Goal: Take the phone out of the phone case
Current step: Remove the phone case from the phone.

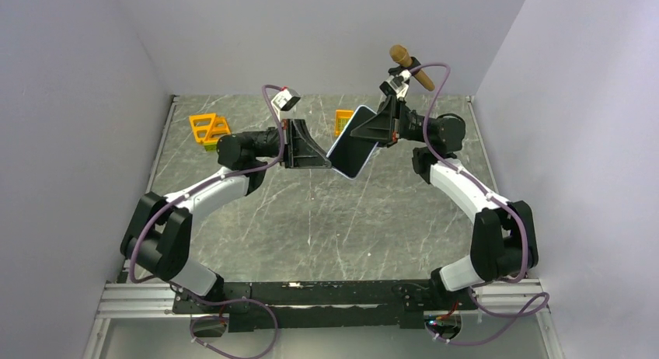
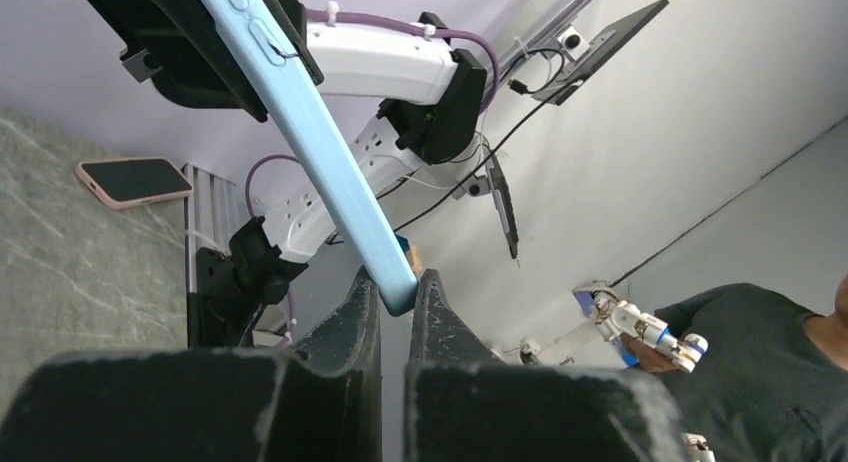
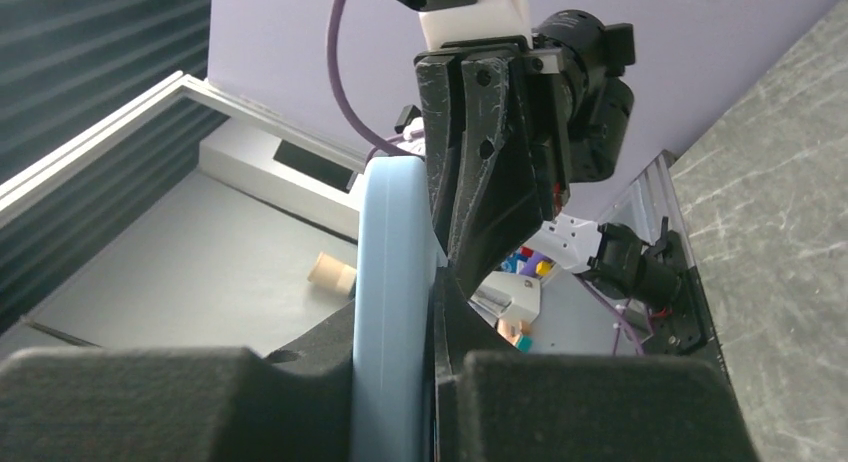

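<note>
The phone (image 1: 353, 145), dark screen up, sits in a light blue case (image 1: 348, 171) and is held tilted in the air above the middle of the table. My left gripper (image 1: 332, 163) is shut on the case's lower corner; in the left wrist view the fingertips pinch that corner (image 2: 398, 287). My right gripper (image 1: 371, 134) is shut across the upper part of the cased phone. In the right wrist view the case's blue edge (image 3: 390, 282) runs between its fingers (image 3: 452, 322), with the left gripper (image 3: 485, 182) just beyond.
Two orange plastic pieces (image 1: 208, 128) (image 1: 343, 120) lie at the back of the marble table (image 1: 326, 227). A second phone in a pink case (image 2: 130, 179) lies on the table near the right arm's base. A brown wooden piece (image 1: 410, 65) sticks up near the right wrist.
</note>
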{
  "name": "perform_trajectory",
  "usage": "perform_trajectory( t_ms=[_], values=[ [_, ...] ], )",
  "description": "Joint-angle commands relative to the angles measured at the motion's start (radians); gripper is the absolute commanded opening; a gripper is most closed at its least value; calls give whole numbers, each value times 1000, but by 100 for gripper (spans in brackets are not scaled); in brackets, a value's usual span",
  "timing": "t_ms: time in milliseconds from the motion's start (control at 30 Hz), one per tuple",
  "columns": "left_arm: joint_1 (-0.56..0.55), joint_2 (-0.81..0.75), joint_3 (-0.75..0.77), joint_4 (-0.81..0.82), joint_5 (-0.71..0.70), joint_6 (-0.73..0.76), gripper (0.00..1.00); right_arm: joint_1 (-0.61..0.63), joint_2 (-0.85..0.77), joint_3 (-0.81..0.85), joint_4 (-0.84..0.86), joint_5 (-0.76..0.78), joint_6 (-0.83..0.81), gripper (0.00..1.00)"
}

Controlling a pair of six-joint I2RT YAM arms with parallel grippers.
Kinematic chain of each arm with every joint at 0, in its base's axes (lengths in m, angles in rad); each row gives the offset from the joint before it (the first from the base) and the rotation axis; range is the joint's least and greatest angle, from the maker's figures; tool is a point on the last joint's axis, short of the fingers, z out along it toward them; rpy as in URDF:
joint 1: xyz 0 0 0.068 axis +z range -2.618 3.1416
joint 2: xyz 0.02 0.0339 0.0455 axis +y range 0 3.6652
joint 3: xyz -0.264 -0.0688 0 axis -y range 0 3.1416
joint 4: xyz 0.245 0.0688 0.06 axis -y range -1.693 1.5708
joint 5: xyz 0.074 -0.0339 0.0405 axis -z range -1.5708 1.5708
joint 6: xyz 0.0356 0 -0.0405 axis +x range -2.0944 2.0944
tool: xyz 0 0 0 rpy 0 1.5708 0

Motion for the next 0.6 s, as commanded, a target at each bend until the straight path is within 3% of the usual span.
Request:
perform_trajectory(
  t_ms=[0,567],
  values=[
    [8,89,37,274,-34,-3,0,41,8,117,204,126,464,0],
    [-13,178,140,297,115,-40,0,123,121,203,301,172,571,0]
  ],
)
